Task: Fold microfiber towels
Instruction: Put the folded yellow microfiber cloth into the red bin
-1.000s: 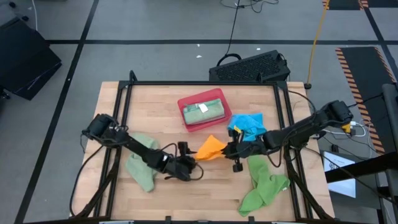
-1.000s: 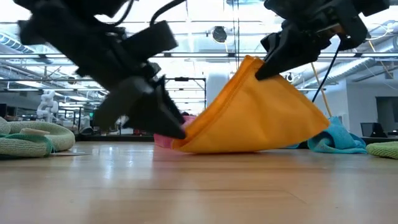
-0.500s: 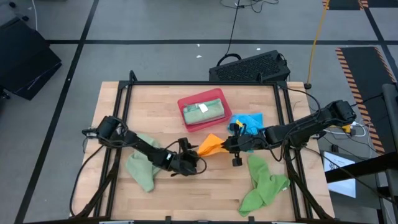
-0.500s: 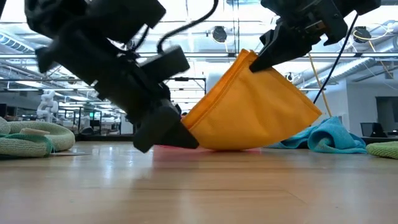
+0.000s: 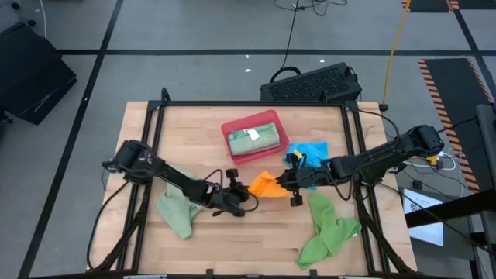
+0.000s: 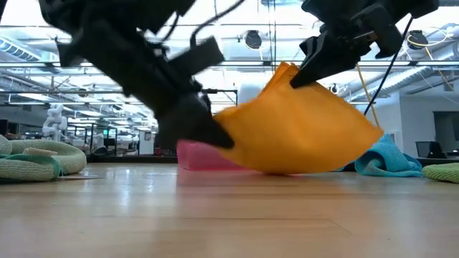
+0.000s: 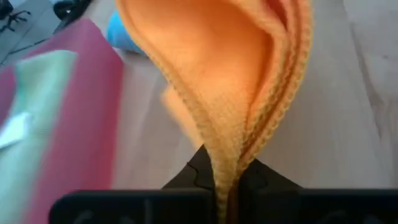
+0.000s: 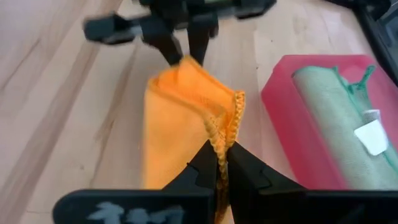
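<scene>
The orange towel hangs between my two grippers at the middle of the table. My left gripper is shut on its left end, and my right gripper is shut on its right end, higher up. In the low view the orange towel sags between them down to the tabletop. A folded sage green towel lies in the red tray. The bright blue towel is bunched on the table behind my right gripper. My left gripper pinches the towel's hemmed left corner between its two fingers, with several layers of edge bunched together. It comes in slanting down from the table's left. That corner is lifted off the table. My right gripper pinches the towel's top corner between its two fingers, with at least two hemmed edges together. It comes slanting down from the table's right. The cloth hangs below the fingers and is slack.
A bright green towel lies crumpled at the near right. A sage green towel lies at the near left, under my left arm. A black case sits beyond the table's far edge. Bare wood lies near the front edge.
My left gripper has gone toward the table's right to the orange towel's lower left corner, shut on it and raised it off the table. The towel, earlier a tent hanging from my right gripper, now sags between both grippers.
</scene>
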